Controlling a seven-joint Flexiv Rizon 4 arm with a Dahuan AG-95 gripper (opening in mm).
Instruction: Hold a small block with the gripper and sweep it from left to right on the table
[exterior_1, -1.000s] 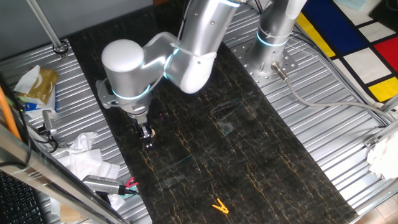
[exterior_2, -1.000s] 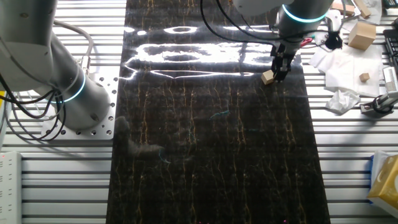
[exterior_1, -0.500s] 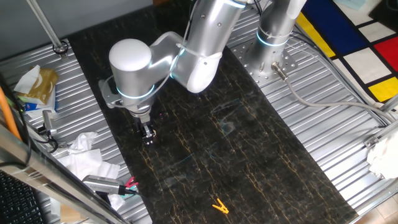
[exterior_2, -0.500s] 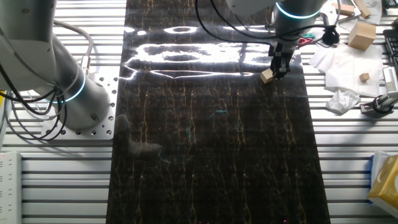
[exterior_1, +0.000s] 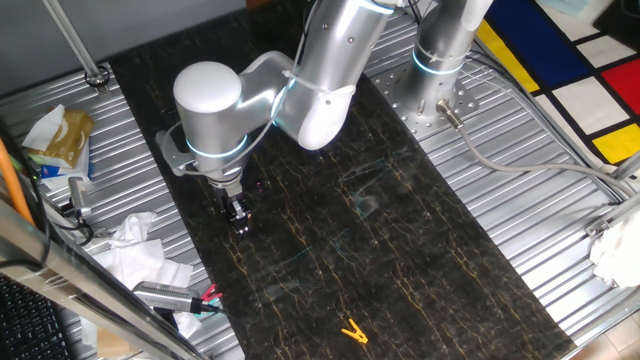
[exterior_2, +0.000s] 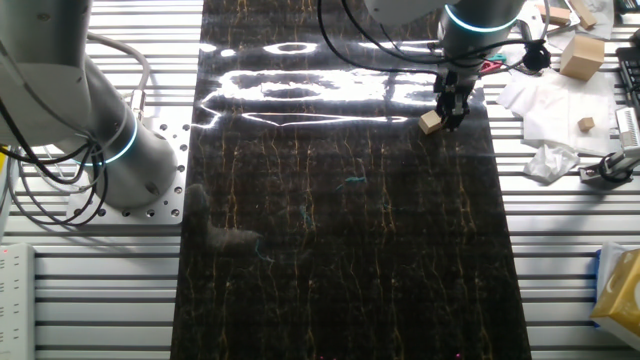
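- The black two-finger gripper (exterior_2: 452, 118) points straight down at the veined black table (exterior_2: 340, 250), its tips at the surface near one long edge.
- The small tan wooden block (exterior_2: 431, 123) sits on the table, touching the fingertips' side.
- Whether the jaws clamp it cannot be told.
- A yellow clip (exterior_1: 352, 331) lies well apart.

The worktop (exterior_2: 340, 250) is seen as a glossy black slab with thin gold veins, glare being thrown off it at the top of the frame, and it is framed by ribbed grey metal. The small block (exterior_2: 431, 123) appears as pale, matt wood beside the matt black tool (exterior_2: 450, 112). Crumpled white paper (exterior_1: 135, 250) is seen at lower left.
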